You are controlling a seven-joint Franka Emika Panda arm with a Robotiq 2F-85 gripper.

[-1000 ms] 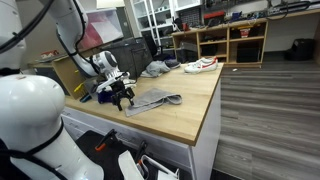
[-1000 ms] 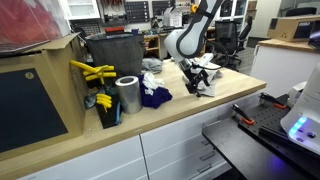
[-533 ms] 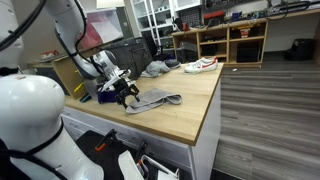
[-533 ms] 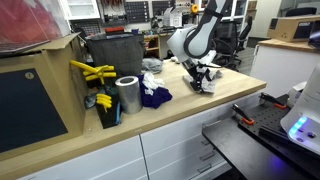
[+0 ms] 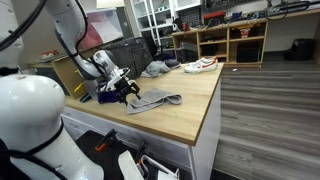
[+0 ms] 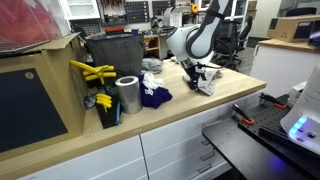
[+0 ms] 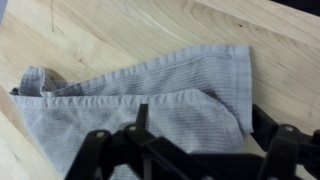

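A grey waffle-weave towel (image 7: 150,90) lies crumpled and partly folded on the wooden tabletop (image 7: 120,25). It also shows in both exterior views, as the towel (image 5: 157,100) and the towel (image 6: 208,89). My gripper (image 7: 185,150) hangs just above the towel's near end, open, its black fingers (image 7: 272,140) straddling the cloth with nothing gripped between them. From outside, the gripper (image 5: 126,93) stands at the towel's end nearest the clutter, and the gripper (image 6: 203,80) points down at the table.
A white and red shoe (image 5: 200,65) and a grey cloth heap (image 5: 155,69) lie at the table's far end. A metal can (image 6: 127,95), a dark blue cloth (image 6: 153,97), yellow tools (image 6: 92,72) and a black bin (image 6: 112,50) stand nearby. The table edge (image 5: 205,120) drops to the floor.
The gripper has shifted a little across the towel's end and stays open. The towel has not moved.
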